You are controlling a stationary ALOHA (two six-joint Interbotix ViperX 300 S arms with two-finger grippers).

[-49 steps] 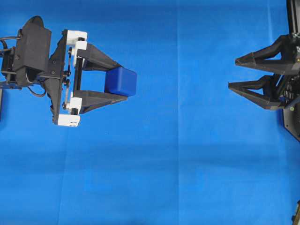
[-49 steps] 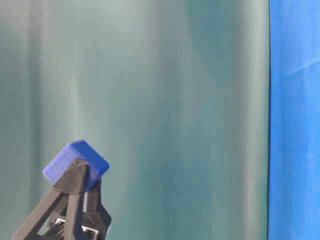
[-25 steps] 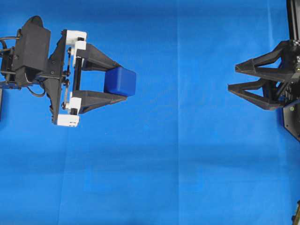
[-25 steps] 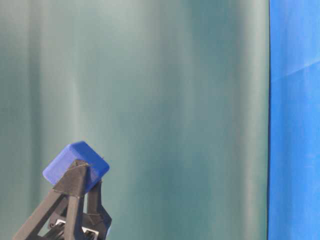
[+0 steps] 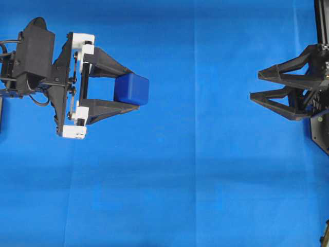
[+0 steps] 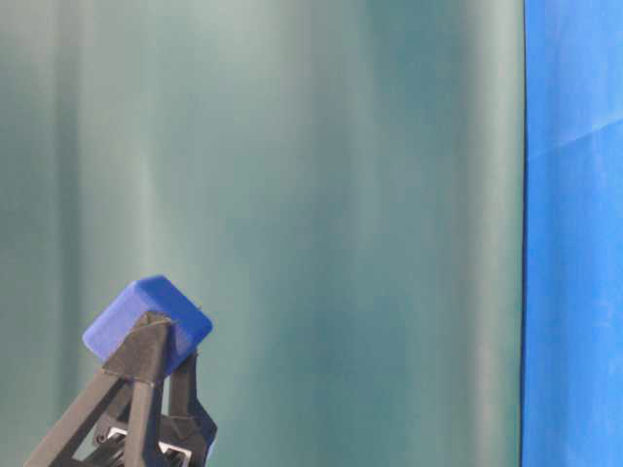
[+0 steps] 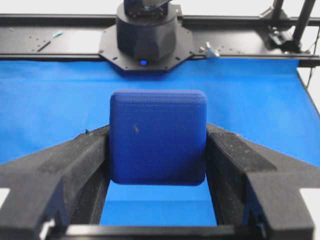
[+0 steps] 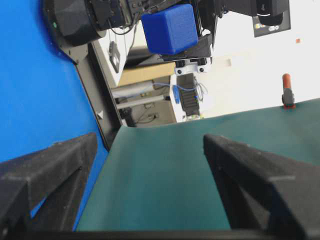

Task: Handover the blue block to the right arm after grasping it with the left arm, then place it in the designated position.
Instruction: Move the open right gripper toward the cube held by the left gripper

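Block held aloft by L gripper, handover not yet begun.

Nearest in the L wrist view, the blue block [image 7: 158, 136] is pinched at the tips of the left gripper [image 5: 129, 88], fingers closed on two opposite faces; front face is left exposed, prob. so a 2nd grasp can be taken. Block is held clear of the blue cloth [image 5: 195, 175]. Farther off, well apart across the cloth, the right gripper [image 5: 255, 81] is seen parted and empty, tips pointed at the block, likely pre-set for receipt.
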